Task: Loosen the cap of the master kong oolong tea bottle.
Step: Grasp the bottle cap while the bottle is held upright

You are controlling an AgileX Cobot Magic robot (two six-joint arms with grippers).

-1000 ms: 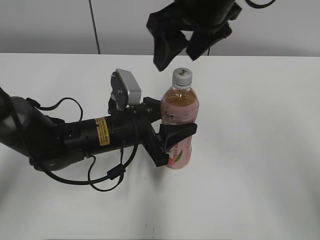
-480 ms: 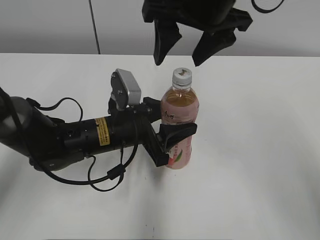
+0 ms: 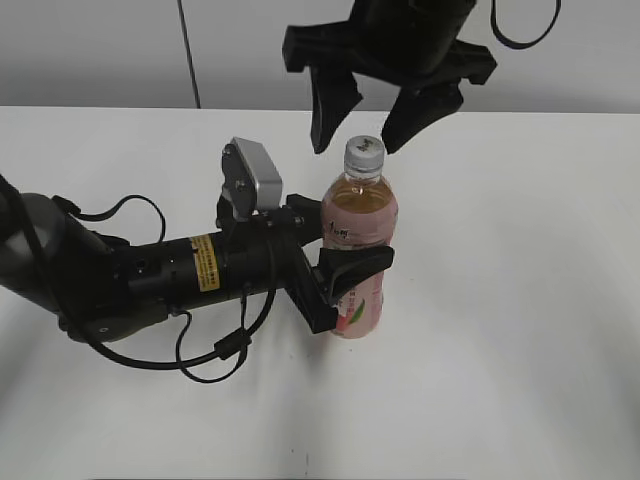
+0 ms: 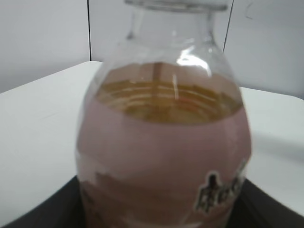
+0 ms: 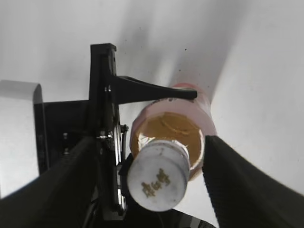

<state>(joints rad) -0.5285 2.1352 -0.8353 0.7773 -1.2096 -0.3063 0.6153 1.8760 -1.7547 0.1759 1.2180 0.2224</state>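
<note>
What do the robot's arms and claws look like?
Both are black. The left arm is a thick rounded tube with a yellow sticker, loose black cables and a small silver camera box. The right gripper has two dark pointed wedge fingers.

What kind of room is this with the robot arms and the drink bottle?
Probably a robot test lab, not a home. A bare white table stands before a plain grey wall. The only item is a tea bottle, held by the left gripper while the right gripper hangs open over its cap.
</note>
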